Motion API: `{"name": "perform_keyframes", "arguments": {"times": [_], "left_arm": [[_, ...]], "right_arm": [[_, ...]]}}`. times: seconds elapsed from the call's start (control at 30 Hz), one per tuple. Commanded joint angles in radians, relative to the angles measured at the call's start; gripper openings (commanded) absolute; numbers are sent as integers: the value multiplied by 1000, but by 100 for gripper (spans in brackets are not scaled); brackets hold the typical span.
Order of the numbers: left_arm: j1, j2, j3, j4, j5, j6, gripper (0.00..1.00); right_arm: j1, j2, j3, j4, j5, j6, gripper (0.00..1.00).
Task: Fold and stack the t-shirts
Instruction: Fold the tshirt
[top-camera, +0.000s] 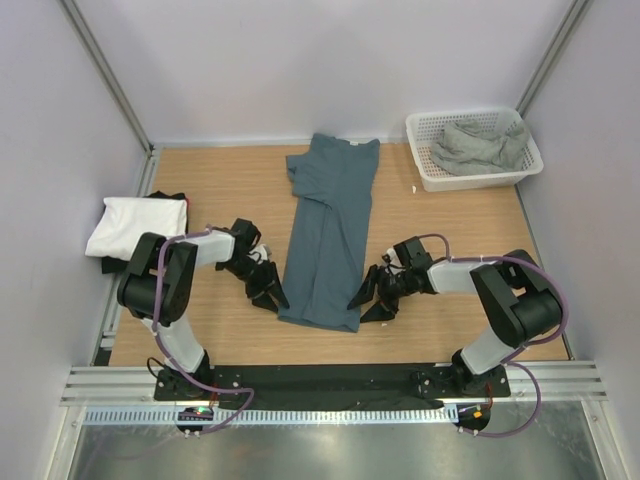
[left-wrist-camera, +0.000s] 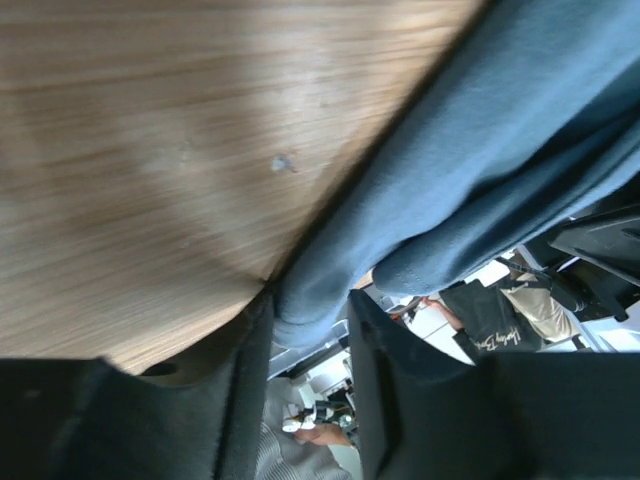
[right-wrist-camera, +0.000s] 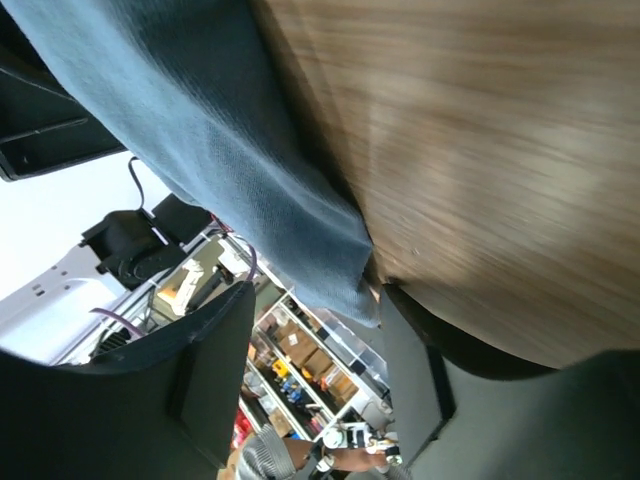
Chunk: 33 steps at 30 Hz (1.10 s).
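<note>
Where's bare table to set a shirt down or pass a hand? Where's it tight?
Free: the wood between the white shirt and the slate-blue shirt, toward the far edge; the wood right of the slate-blue shirt, on the near side of the basket. Crowded: the slate-blue shirt's near end, with the left gripper and right gripper at its two sides.

Bare tabletop (top-camera: 215, 190) opens either side of the slate-blue shirt (top-camera: 325, 230) laid down the middle; a white shirt (top-camera: 135, 225) piled at the left edge, a mesh basket (top-camera: 480, 180) far right and walls (top-camera: 300, 60) on three sides hem it in.
</note>
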Motion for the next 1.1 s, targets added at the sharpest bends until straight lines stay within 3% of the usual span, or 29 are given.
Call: {"name": "perform_keyframes", "arguments": {"times": [0.0,0.17,0.33,0.4,0.43,0.6,0.73,1.07], "left_arm": [[4,23,-21,41,-10,1,36],[1,23,-29,58,-2,-8,31],[-21,24,-30,82,10,-19,18],[-28,21,-26,85,13,-19,12],[-36,20,-16,87,18,-18,10],[-88,7,31,79,42,4,0],[-134,0,91,65,64,24,0],[-211,-45,241,30,98,84,0]], "right_arm": [[38,25,-22,27,38,33,59],[46,19,-24,26,36,16,43],[46,-2,-27,35,38,-1,27],[48,-13,-30,23,42,-16,16],[45,-34,-30,12,47,-25,2],[-49,-109,-22,-113,45,-105,1],[-167,-151,-15,-246,36,-217,1],[-225,-208,120,-307,-2,-294,1]]}}
